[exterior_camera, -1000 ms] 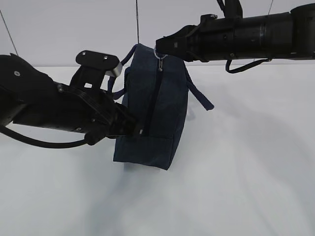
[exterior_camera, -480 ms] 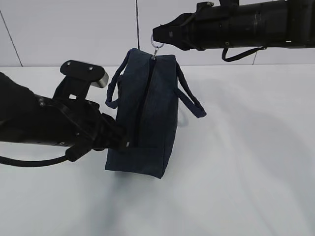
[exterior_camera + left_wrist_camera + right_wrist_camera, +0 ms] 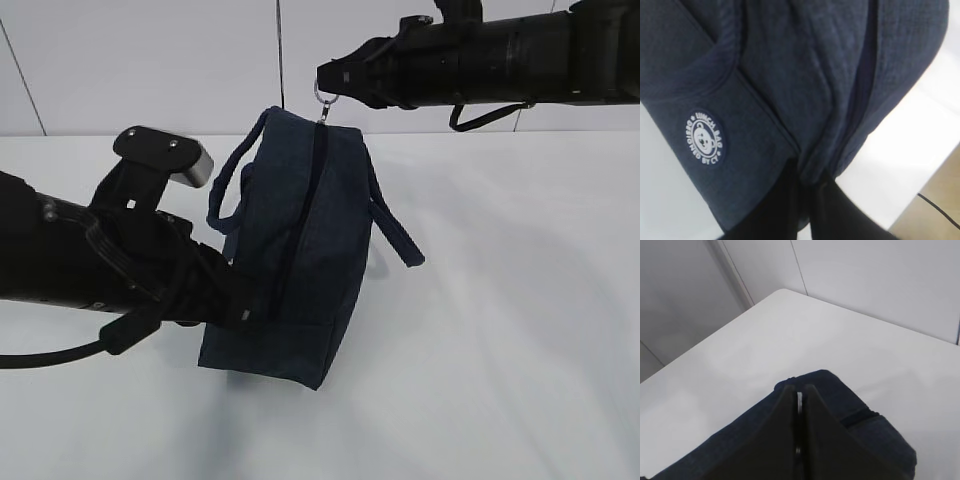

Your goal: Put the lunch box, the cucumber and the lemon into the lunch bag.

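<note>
The dark navy lunch bag (image 3: 300, 230) hangs on end above the white table, its zipper running down the side facing me. My right gripper (image 3: 325, 85) is shut on the metal ring pull (image 3: 321, 97) at the bag's top; the ring (image 3: 799, 401) shows as a thin strip between the closed fingers (image 3: 799, 390). My left gripper (image 3: 250, 305) is shut on a fold of the bag's fabric (image 3: 810, 165) near its lower end, beside the zipper. The round white logo (image 3: 703, 138) lies left of that grip. The lunch box, the cucumber and the lemon are out of view.
Two loop handles (image 3: 395, 225) dangle from the bag's sides. The white table (image 3: 500, 350) lies under both arms, with a pale wall behind. In the left wrist view the table's edge (image 3: 920, 185) runs along the lower right.
The left arm has drawn to the left, pulling the bag's lower end with it, so the bag now hangs more slanted. The right gripper moved a little and kept hold of the ring.
</note>
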